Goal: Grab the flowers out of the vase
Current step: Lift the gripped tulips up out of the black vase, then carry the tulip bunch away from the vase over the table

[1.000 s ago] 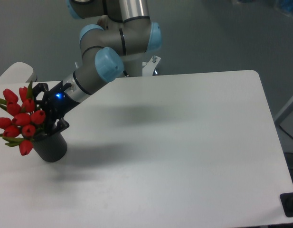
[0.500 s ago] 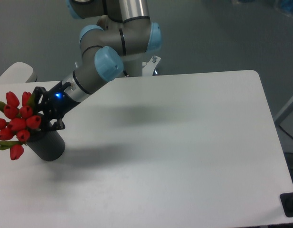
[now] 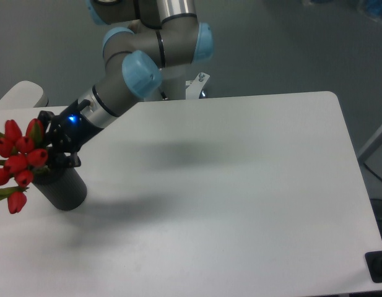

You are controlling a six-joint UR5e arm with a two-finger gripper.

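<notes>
Far left, at the desk (image 3: pixel 240 185) edge: flowers (image 3: pixel 17 162) shifted farther left and up compared with a second ago, leaning out over the rim of the vase (image 3: pixel 62 189), stems apparently not yet clear. Just right of them, claw (image 3: pixel 49 154) at the bunch, closed on it or not can't be made out, drawn back leftward; extraction seemingly under way.

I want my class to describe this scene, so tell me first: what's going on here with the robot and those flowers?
A single robot arm is reaching down to the left end of the white table, where its hand is at a bunch of red tulips, the flowers, just above a dark grey vase. The flowers lean out to the left over the table edge, still at the mouth of the vase. Whether the hand has closed on the stems cannot be made out, since its fingers are hidden among the blooms.
</notes>
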